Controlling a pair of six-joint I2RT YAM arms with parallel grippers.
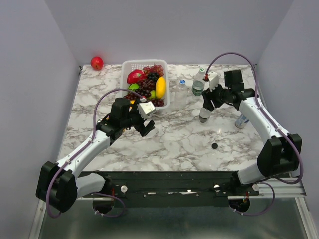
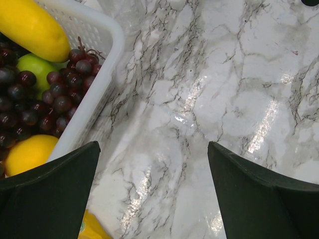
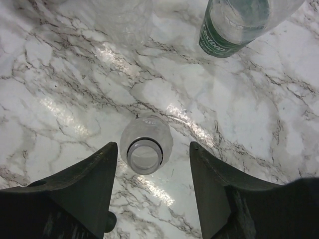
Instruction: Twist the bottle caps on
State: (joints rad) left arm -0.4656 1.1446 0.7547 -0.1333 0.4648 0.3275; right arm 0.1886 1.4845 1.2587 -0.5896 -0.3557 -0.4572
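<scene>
A clear bottle [image 1: 204, 115] with no cap stands upright at the right of the table. In the right wrist view its open neck [image 3: 144, 149] lies below and between the fingers. My right gripper [image 1: 206, 106] [image 3: 153, 145] is open and empty, just above this bottle. A black cap [image 1: 214, 146] lies loose on the marble in front of it; its edge shows by my right gripper's left finger [image 3: 109, 221]. A blue cap [image 1: 182, 82] sits on a clear bottle. A white-green cap [image 1: 202, 70] tops the green-labelled bottle [image 1: 198, 88] [image 3: 224, 30]. My left gripper [image 1: 147, 128] [image 2: 153, 149] is open and empty over bare marble.
A white basket [image 1: 124, 69] [image 2: 94, 94] of fruit stands at the back centre, just behind my left gripper. A red apple [image 1: 96, 62] lies at the back left corner. A blue-and-silver can [image 1: 242, 121] stands beside my right forearm. A yellow packet [image 2: 92, 229] lies under my left gripper.
</scene>
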